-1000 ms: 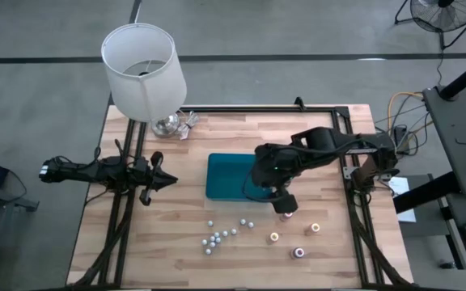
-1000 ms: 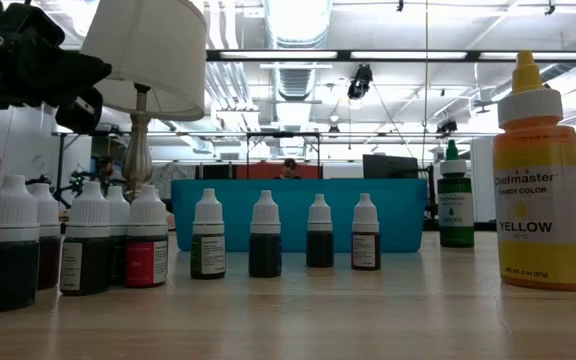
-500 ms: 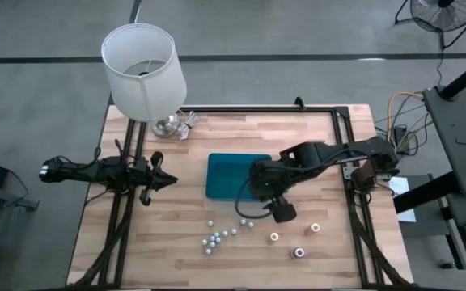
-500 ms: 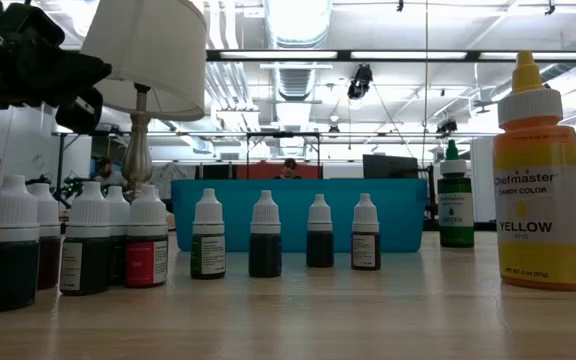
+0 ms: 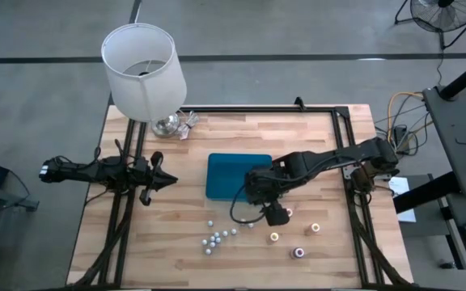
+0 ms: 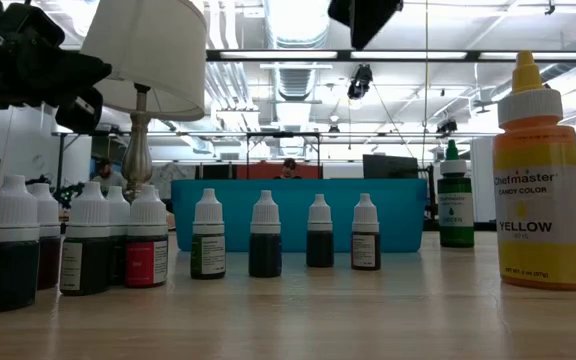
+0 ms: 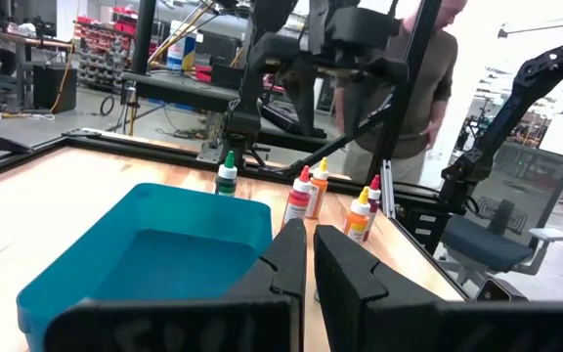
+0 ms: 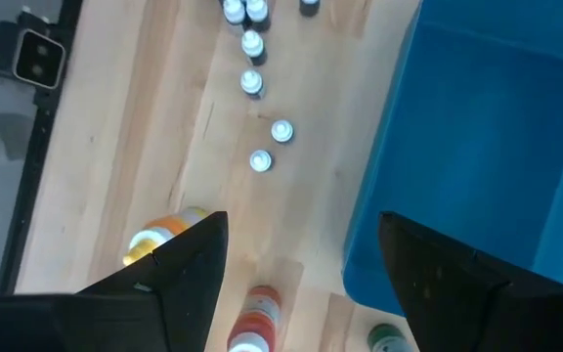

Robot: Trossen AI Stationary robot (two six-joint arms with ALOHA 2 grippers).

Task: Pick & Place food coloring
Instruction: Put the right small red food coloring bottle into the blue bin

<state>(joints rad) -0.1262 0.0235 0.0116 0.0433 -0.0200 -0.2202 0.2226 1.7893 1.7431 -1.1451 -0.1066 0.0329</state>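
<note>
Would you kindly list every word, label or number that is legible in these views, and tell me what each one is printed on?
"Chefmaster": label of the large yellow bottle, low view.
"CANDY COLOR": same label, below the brand.
"YELLOW": same label, large letters.
A small line under "YELLOW": too small to read.
Labels on the small white-capped bottles and the green bottle: too small to read.
Other views: no legible text.

Right gripper point(image 5: 259, 212) pointing down, jaws wide; left gripper point(image 5: 171, 183) parked, jaws closed.
</note>
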